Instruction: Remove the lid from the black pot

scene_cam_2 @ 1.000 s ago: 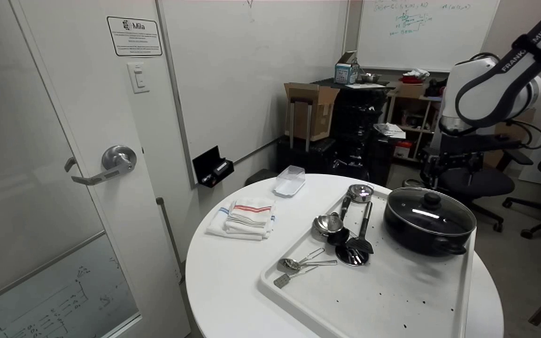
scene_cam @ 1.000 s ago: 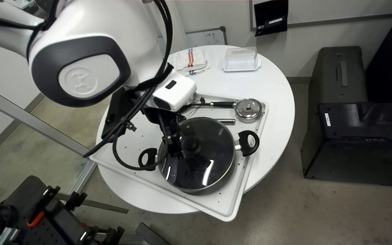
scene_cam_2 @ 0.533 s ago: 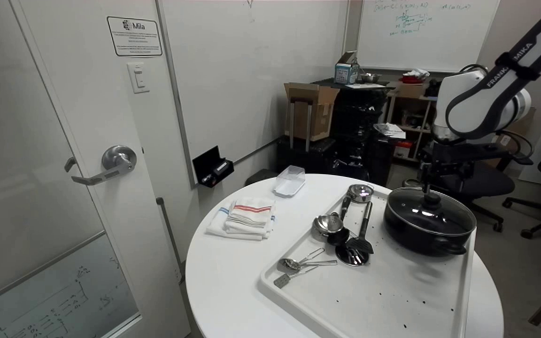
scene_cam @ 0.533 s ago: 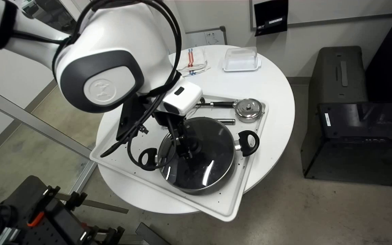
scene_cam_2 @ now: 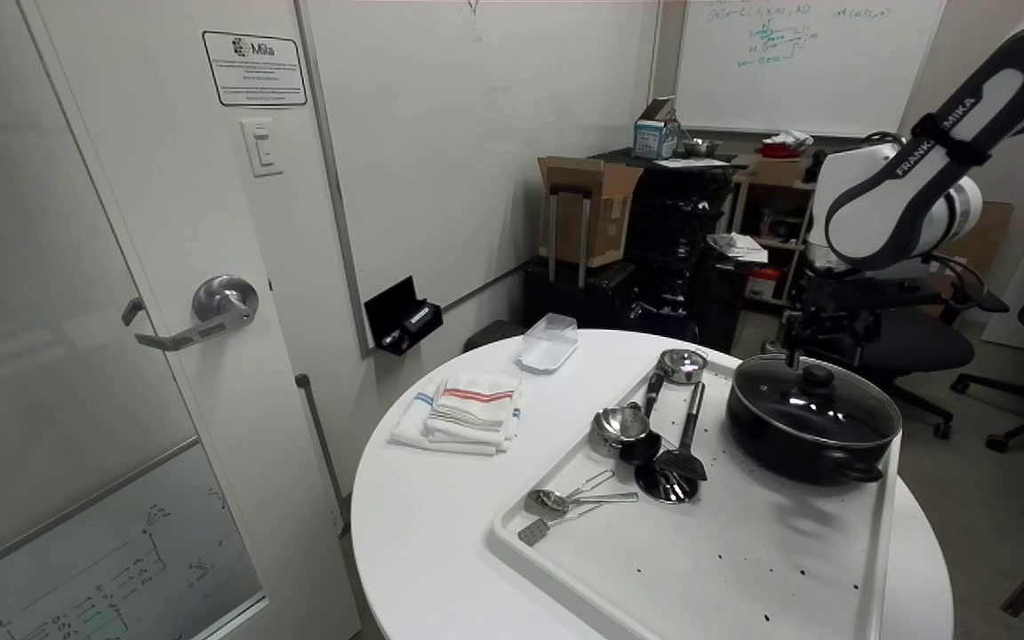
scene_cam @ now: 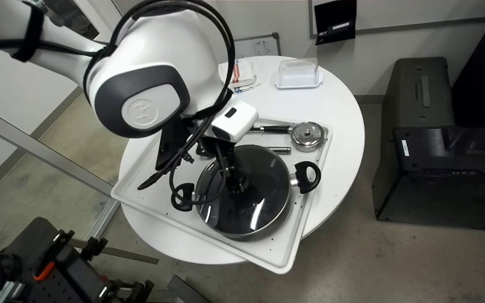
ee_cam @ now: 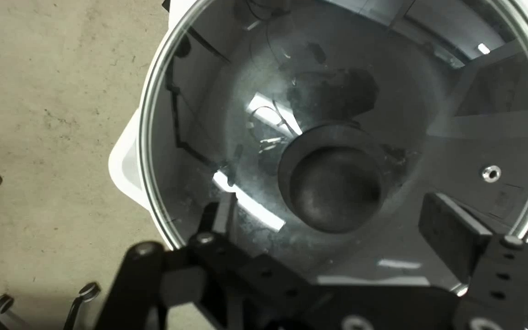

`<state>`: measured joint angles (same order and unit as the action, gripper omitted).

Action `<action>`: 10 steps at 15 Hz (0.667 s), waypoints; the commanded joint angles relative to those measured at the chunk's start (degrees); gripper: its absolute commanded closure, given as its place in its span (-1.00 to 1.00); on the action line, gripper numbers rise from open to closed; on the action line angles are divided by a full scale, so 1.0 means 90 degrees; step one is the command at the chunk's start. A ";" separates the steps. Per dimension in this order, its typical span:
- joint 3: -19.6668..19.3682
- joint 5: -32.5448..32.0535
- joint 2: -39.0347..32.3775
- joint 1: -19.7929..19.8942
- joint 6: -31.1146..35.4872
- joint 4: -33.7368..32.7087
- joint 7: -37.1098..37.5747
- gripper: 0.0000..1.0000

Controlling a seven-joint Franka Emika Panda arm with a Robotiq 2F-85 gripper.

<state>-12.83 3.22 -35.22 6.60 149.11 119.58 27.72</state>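
Note:
The black pot (scene_cam_2: 770,452) stands on a tray, with its two black loop handles out to the sides (scene_cam: 308,176). The lid (scene_cam_2: 774,400), transparent glass with a thin metal rim, lies flat on the pot. Its dark centre knob (scene_cam_2: 818,378) is plain in the wrist view (ee_cam: 337,190). My gripper (ee_cam: 329,200) is open and points down over the lid. In the wrist view its fingers appear to either side of the knob, apart from it. In both exterior views the gripper (scene_cam: 237,187) is over the lid by the knob, its tips (scene_cam_2: 794,360) low over the glass.
The white tray (scene_cam_2: 708,551) sits on a round white table (scene_cam_2: 414,533). Next to the pot lie a small round metal pan with a lid (scene_cam: 307,135), a ladle (scene_cam_2: 620,427), a black spatula (scene_cam_2: 683,462) and small utensils (scene_cam_2: 552,500). Folded towels (scene_cam_2: 468,413) and a clear container (scene_cam_2: 549,342) stand beyond.
My arm has moved over the lid, rightward in one exterior picture and leftward and down in the other. The gripper is closer to the knob. The lid and the pot have not moved.

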 commanded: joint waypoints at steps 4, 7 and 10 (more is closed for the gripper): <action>-0.0038 0.0175 -0.0371 -0.0166 0.0000 -0.0338 -0.0018 -1.00; -0.0040 0.0177 -0.0450 -0.0198 -0.0007 -0.0395 -0.0024 -0.50; -0.0040 0.0183 -0.0468 -0.0200 0.0044 -0.0358 -0.0049 -0.21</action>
<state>-12.81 3.23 -38.31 5.39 149.11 117.37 27.72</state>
